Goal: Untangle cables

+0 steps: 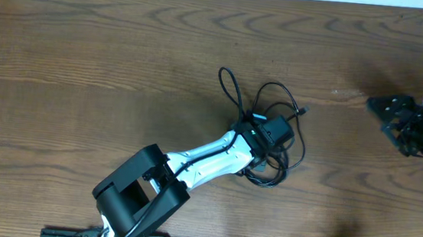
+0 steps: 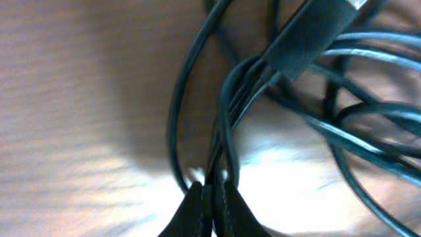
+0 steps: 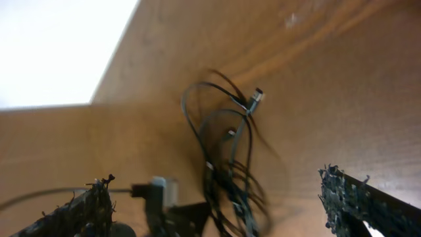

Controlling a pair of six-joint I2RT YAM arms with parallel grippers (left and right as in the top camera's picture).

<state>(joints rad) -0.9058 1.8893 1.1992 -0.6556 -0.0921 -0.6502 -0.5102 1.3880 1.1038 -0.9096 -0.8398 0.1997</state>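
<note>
Left gripper (image 2: 210, 201) is clamped on black strands of the cables (image 2: 230, 108) mid-bundle; right gripper (image 1: 378, 114), jaws wide apart, stands well away, the bundle straight ahead of it.

Left white-and-black arm (image 1: 208, 155) stretched from near edge toward centre; left gripper (image 1: 270, 131) clamped on thin black cables (image 2: 227, 118). Right gripper (image 1: 381, 116) far right, jaws wide.

There are the cables (image 1: 233, 90) (image 2: 227, 112) (image 3: 227, 151), thin black cords lying in one loose tangle at the middle of the overhead view, round loops overlapping right and below, a small plug end (image 1: 302, 109) (image 3: 255, 97) poking out upper right.
</note>
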